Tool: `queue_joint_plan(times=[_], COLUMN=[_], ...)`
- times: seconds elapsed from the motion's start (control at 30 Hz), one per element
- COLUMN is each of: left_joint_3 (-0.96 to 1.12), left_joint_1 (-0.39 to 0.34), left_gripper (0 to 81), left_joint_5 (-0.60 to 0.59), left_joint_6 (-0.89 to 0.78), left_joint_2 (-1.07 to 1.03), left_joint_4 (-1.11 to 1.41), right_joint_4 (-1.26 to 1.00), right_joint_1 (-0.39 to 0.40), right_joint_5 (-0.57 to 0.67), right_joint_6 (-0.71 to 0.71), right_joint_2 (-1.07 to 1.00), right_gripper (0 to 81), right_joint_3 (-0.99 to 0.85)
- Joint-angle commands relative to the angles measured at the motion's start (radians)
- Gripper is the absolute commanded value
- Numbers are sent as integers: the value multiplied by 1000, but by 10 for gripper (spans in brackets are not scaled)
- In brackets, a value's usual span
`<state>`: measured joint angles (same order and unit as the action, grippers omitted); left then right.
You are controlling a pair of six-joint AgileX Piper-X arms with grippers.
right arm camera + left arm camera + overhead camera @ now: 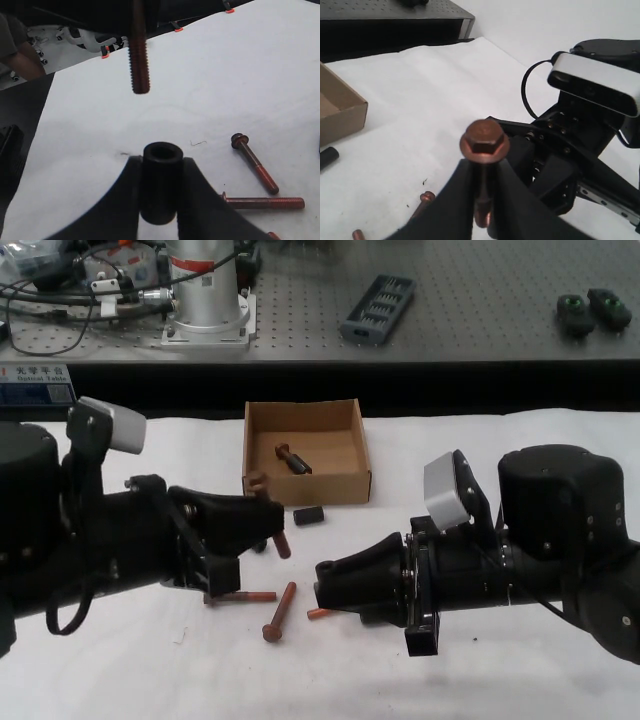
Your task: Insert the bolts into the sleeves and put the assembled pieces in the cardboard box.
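My left gripper (482, 172) is shut on a copper bolt (484, 140), its hex head toward the camera and its shaft between the fingers. My right gripper (161, 167) is shut on a black sleeve (161, 190), held upright with its bore open. The bolt's threaded end (140, 62) hangs just above the sleeve's mouth, a little to one side and not touching. In the high view the left gripper (268, 525) and right gripper (322, 585) face each other in front of the cardboard box (257, 440), which holds one assembled piece (293, 458).
A loose black sleeve (309, 514) lies just before the box. Loose copper bolts (280, 610) lie on the white cloth between the arms, two of them beside the right gripper (255, 162). A raised perforated bench runs behind the box.
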<state>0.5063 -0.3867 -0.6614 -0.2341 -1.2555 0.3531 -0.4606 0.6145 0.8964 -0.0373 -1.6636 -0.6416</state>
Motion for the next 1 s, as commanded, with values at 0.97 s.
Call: queue_joint_plan(times=[0.97], left_joint_3=[3], left_joint_1=[-93], left_gripper=[6], left_joint_5=[96], left_joint_6=[-21], left_joint_2=[-70], left_joint_4=[122], right_joint_4=[-14], right_joint_1=[25], right_joint_5=[-12], right_joint_6=[-46], right_joint_2=[-1], right_gripper=[49], right_joint_3=[47])
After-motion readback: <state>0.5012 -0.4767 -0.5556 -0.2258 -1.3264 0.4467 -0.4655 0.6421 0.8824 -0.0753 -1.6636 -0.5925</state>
